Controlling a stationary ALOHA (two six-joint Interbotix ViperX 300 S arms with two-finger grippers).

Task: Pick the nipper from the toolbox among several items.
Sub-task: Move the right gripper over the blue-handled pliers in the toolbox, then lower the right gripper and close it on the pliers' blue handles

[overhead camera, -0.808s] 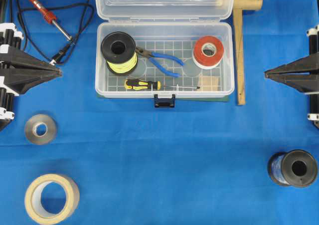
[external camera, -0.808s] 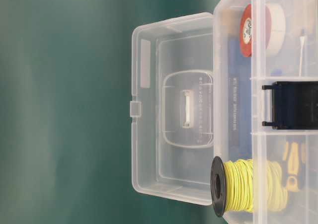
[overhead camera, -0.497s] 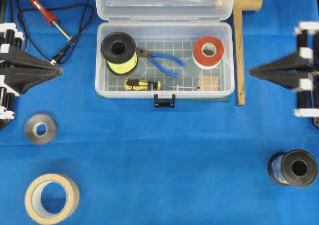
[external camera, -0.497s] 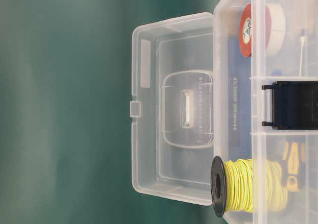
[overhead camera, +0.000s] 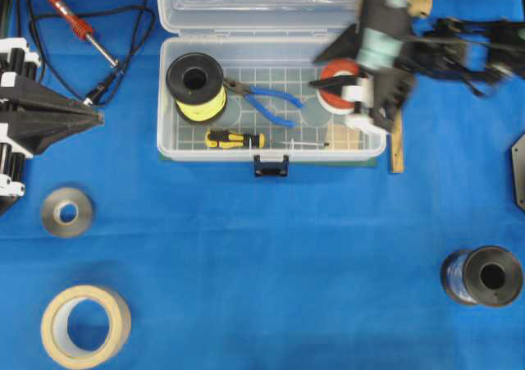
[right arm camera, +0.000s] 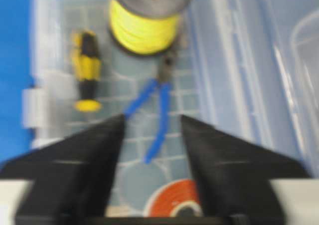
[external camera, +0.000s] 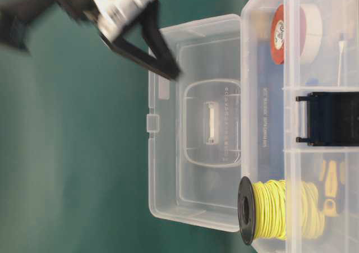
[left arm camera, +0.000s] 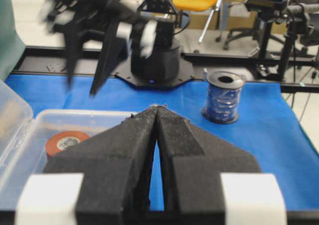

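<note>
Above the right end of the clear plastic toolbox (overhead camera: 271,144) with its see-through lid thrown back, the right gripper (overhead camera: 328,70) hangs blurred, its black jaws spread wide with nothing between them. The nipper (overhead camera: 261,101), slim pliers with curved blue handles and a dark pointed nose, lies flat on the grid floor near the middle of the box. Its nose rests against, or just beside, the black spool of yellow wire (overhead camera: 197,87) at the left end, and its handles splay toward the red-and-white tape roll (overhead camera: 343,84) on the right. The yellow-and-black screwdriver (overhead camera: 236,139) lies along the near wall, just clear of the nipper's near handle, and the small tan block (overhead camera: 344,134) sits in the near right corner.

The step in hand looks like the approach. The right wrist view shows the blue handles framed between the parted jaws, which suits a descent onto them. I would aim at the handles close to the pivot, where they lie closest together, with one jaw on each outer side, and keep well off the spool. Coming straight down should avoid nudging the tape roll or the box wall.

Off at the left edge of the table, the left gripper (left arm camera: 157,112) rests with its jaws pressed together, holding nothing.
</note>
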